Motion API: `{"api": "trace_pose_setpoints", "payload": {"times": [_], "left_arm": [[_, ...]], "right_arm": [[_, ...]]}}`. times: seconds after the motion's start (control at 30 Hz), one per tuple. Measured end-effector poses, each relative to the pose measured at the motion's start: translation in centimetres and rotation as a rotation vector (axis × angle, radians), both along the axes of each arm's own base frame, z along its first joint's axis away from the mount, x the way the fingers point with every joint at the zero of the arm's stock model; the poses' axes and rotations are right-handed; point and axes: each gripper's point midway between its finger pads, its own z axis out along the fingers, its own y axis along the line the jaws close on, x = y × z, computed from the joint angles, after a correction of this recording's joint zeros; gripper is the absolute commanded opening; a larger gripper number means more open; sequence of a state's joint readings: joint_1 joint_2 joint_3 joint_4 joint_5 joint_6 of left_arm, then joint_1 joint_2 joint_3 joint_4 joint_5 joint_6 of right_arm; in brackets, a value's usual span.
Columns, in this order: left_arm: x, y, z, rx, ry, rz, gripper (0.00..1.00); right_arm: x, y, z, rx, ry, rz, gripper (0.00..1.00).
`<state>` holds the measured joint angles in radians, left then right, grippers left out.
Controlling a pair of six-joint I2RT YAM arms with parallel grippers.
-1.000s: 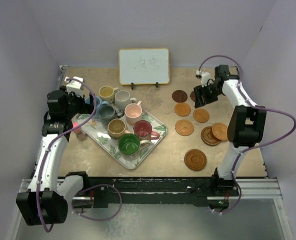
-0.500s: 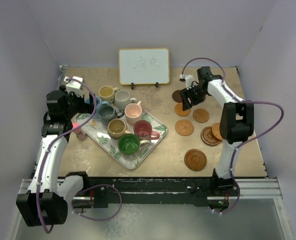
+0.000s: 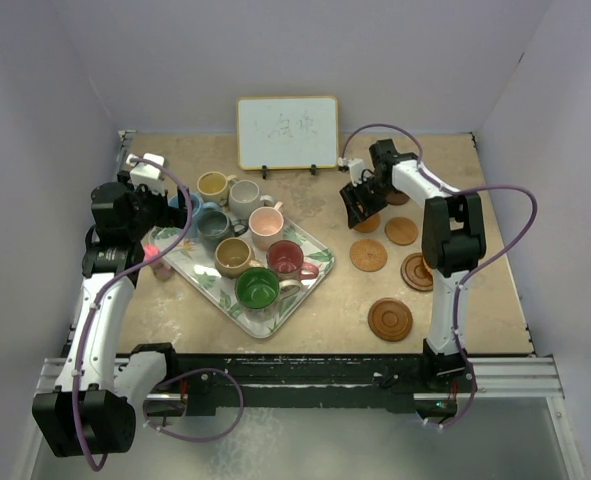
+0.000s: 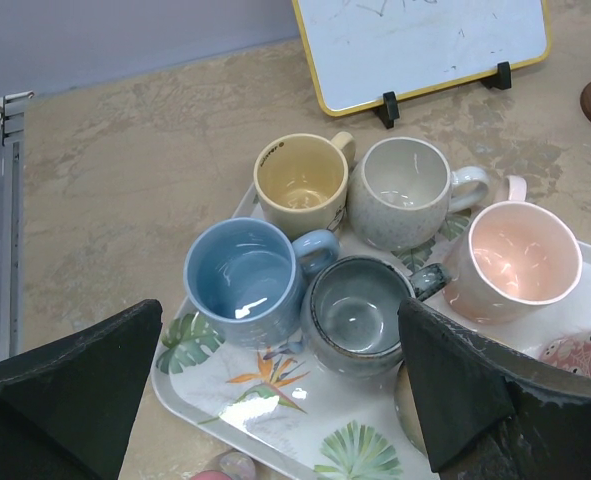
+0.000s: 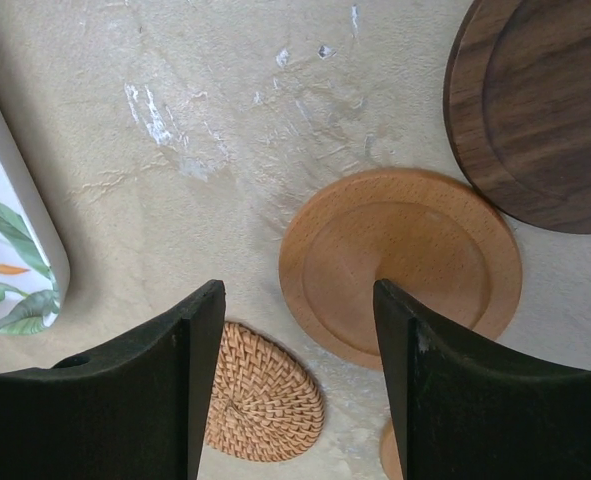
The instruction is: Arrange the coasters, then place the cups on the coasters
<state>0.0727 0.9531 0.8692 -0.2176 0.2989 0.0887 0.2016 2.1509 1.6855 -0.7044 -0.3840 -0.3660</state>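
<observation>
Several cups stand on the leaf-patterned tray (image 3: pixel 315 270): yellow (image 4: pixel 300 180), off-white (image 4: pixel 405 190), pink (image 4: pixel 520 260), light blue (image 4: pixel 243 280), dark grey-blue (image 4: pixel 360 315), tan (image 3: pixel 235 256), red (image 3: pixel 287 259) and green (image 3: pixel 257 288). My left gripper (image 3: pixel 175 208) hangs open over the tray's back-left corner, above the blue and grey-blue cups. Coasters lie on the right: a light wooden one (image 5: pixel 400 265), a dark one (image 5: pixel 540 110), a woven one (image 5: pixel 265 390), and others at the front (image 3: pixel 390 319). My right gripper (image 5: pixel 297 300) is open and empty just above the light coaster's left edge.
A small whiteboard (image 3: pixel 287 132) stands at the back centre. A small pinkish object (image 3: pixel 155 252) lies off the tray's left edge. The tray's right corner (image 5: pixel 5 250) is close to the right gripper. Walls close in the back and both sides.
My right arm has swung left from the back-right coasters to the leftmost ones, and now covers the dark coaster there. The left arm has stayed put.
</observation>
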Motion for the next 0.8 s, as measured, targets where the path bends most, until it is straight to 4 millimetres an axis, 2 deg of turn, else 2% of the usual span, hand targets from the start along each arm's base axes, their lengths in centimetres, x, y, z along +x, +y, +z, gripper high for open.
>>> {"api": "trace_pose_setpoints", "payload": {"times": [0.13, 0.57, 0.8], "left_arm": [[0.0, 0.0, 0.0, 0.000, 0.000, 0.000, 0.98], [-0.1, 0.0, 0.2, -0.001, -0.007, 0.000, 0.98], [-0.2, 0.0, 0.2, -0.002, -0.007, 0.000, 0.98]], "right_arm": [[-0.2, 0.2, -0.1, 0.003, -0.006, 0.005, 0.62], [-3.8, 0.9, -0.2, 0.022, 0.015, 0.033, 0.60], [-3.8, 0.9, -0.2, 0.025, 0.014, 0.031, 0.59]]}}
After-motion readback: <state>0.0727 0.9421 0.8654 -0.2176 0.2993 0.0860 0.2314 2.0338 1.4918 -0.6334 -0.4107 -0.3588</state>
